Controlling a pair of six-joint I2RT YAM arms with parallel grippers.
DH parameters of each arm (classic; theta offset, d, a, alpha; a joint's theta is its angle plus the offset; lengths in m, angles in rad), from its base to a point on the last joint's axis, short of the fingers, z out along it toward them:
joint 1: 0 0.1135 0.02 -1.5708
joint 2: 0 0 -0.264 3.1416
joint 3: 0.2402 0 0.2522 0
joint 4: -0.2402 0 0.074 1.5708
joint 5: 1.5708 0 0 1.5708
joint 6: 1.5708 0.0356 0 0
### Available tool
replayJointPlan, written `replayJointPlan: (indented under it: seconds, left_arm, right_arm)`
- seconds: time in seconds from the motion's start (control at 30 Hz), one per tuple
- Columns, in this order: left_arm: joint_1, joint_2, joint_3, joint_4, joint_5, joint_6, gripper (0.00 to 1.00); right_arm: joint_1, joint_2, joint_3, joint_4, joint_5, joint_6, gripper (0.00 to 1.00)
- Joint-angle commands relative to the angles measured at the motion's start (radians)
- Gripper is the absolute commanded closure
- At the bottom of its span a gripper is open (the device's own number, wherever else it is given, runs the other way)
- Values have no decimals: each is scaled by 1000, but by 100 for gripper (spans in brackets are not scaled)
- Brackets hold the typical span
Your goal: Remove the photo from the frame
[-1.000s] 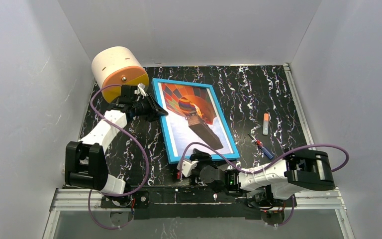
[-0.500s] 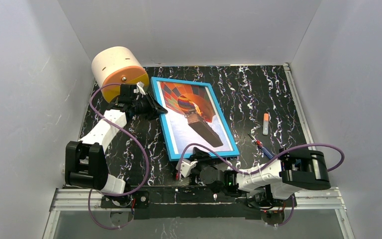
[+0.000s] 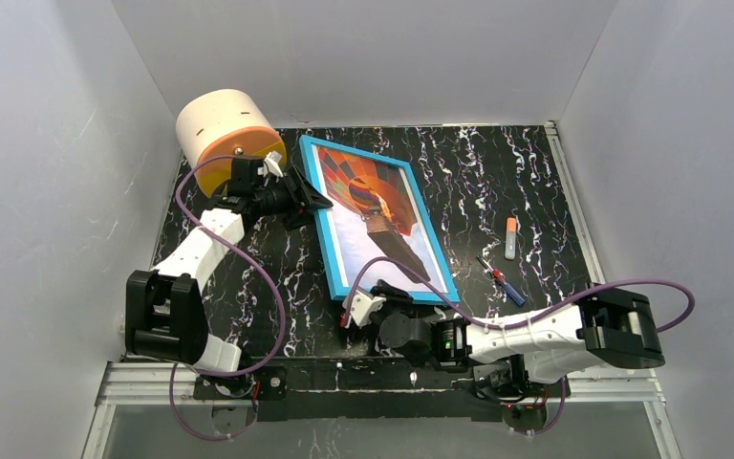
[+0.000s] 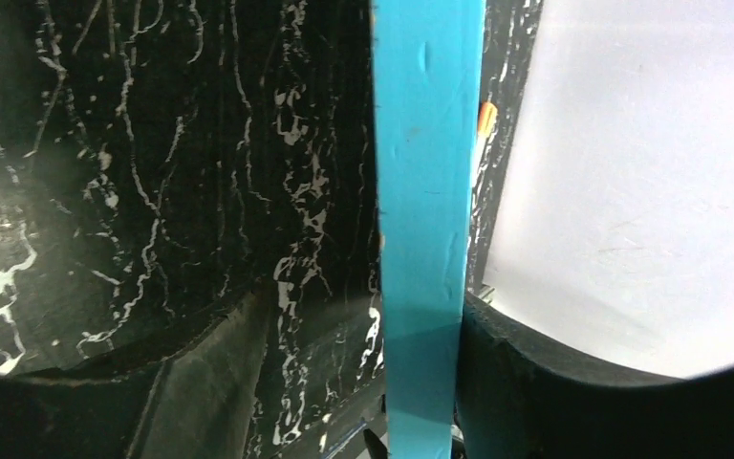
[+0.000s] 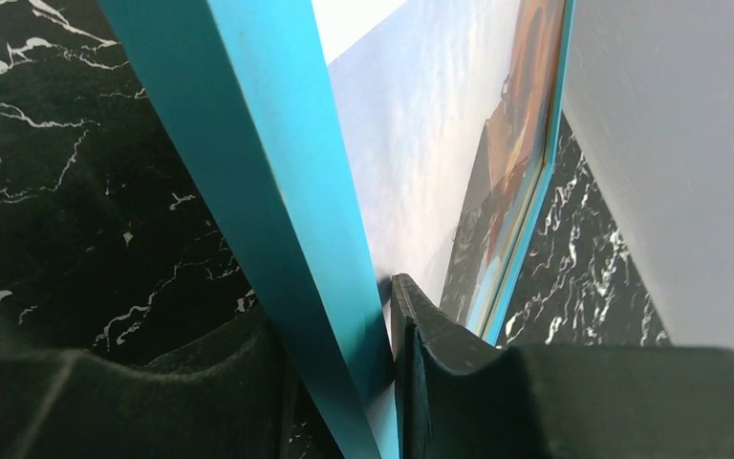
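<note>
Frame edge sits clamped in right hand; left hand (parted, not gripping) straddles it.

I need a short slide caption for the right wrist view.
Right gripper pinching the edge of the blue frame, balloon photo inside.

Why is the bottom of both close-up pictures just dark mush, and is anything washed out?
Left wrist view: the left gripper's black fingers sit too close to focus, and the pale wall looks overexposed. Right wrist view: the right gripper's fingers blur likewise; the thin bright blue rectangular picture frame and hot-air balloon photo look steeply foreshortened. Top external view: evenly lit, sharp.
</note>
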Motion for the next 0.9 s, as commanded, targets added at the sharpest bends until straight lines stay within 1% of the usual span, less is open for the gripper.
replayJointPlan:
  seconds: [0.0,0.03,0.23,0.37,0.53,0.6,0.67,0.77,0.87]
  left_arm:
    - [-5,-32,27,12,54,-25,33]
    - [-6,-37,26,20,54,-32,29]
    - [-6,-61,49,49,57,-46,11]
    - [-6,-79,62,76,59,-60,2]
    - [-6,-124,79,129,67,-112,2]
    - [-6,-157,103,111,31,-101,2]
    - [-6,-197,101,70,-41,-76,2]
    - [-6,-292,20,48,-182,-82,1]
    - [-6,-377,-110,61,-256,-114,2]
  right_arm:
    - [-15,-63,79,-42,111,300,93]
    - [-15,-68,84,-52,114,316,93]
    - [-14,-88,88,-82,117,386,94]
    - [-14,-102,79,-89,115,429,94]
    - [-15,-123,66,-100,113,479,96]
    - [-14,-138,69,-110,114,511,96]
    - [-14,-150,74,-119,110,530,96]
    - [-14,-170,93,-149,103,580,96]
    - [-15,-192,116,-167,85,633,96]
